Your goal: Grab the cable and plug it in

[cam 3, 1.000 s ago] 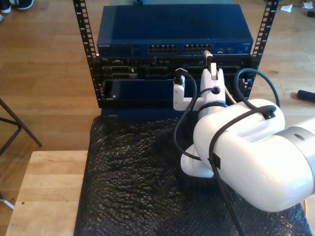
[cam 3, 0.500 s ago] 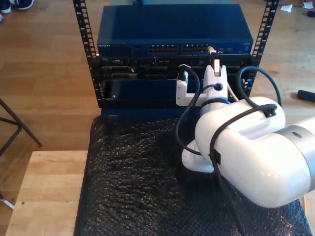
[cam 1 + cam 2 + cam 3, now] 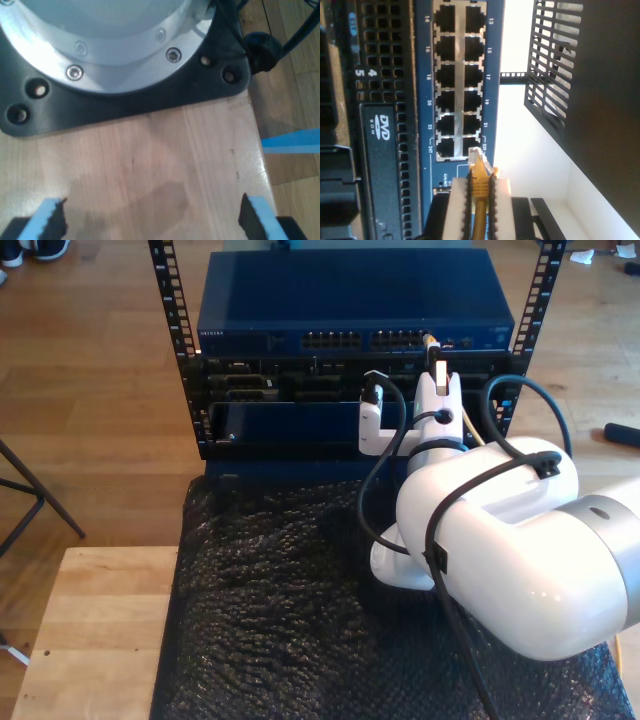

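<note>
- White ribbed pads [image 3: 457, 207] of my second end effector [image 3: 479, 200] are clenched on the cable [image 3: 480, 187] just behind its plug [image 3: 479, 159], with the yellow-orange boot between them and the clear tip poking out ahead.
- In the exterior view the same end effector [image 3: 434, 368] stands at the switch [image 3: 350, 300], near the exterior view's right end of its port rows, with the cable [image 3: 428, 341] touching or nearly touching the front panel.
- The plug tip sits at the last ports [image 3: 460, 146] of the block, by the lower edge of the port frame; I cannot tell whether it has entered an opening or only rests on the frame.
- Handling, as I judge it: the cable is light and limp along its length, so only the short stretch at the boot gives control; holding right behind the plug, as now, is the right place.
- The plug is small, hard plastic with a thin latch tab that could snap or bend if pushed in crooked; the boot is smoother and may slip between the pads under a hard push.
- The next move calls for squaring the plug to one port and a gentle straight push, not force.
- Blue-padded fingers [image 3: 47, 220] of my first end effector [image 3: 150, 220] stand apart and hold nothing, above a bare wooden counter [image 3: 165, 170] beside a black and silver arm base [image 3: 115, 75].
- Black bubble wrap [image 3: 290, 610] covers the surface under the second arm [image 3: 510, 560] in front of the rack [image 3: 170, 320].
</note>
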Controlling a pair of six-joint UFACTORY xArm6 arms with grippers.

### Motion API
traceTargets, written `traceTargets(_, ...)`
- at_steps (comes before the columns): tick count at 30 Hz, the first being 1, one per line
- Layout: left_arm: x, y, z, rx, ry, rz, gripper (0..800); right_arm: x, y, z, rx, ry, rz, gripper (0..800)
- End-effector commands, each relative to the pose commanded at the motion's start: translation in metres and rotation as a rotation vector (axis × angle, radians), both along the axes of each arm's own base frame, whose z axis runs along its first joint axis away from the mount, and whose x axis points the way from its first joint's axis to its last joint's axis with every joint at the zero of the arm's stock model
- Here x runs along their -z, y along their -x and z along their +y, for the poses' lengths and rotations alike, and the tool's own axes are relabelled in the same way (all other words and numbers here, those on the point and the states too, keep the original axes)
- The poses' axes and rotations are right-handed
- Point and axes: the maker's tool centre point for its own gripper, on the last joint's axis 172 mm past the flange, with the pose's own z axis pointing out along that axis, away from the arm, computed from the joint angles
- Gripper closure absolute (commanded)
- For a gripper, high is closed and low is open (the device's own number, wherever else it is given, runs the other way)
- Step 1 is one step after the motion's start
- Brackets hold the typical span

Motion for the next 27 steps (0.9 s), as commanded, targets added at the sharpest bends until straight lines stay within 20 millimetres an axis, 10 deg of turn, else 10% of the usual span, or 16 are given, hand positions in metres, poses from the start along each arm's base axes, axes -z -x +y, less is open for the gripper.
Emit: traceTargets(27,0.0000,0.0000,0.0000,0.000,0.000,0.000,0,0.0011,-0.0013,0.0009,-0.010,-0.047,-0.002,800)
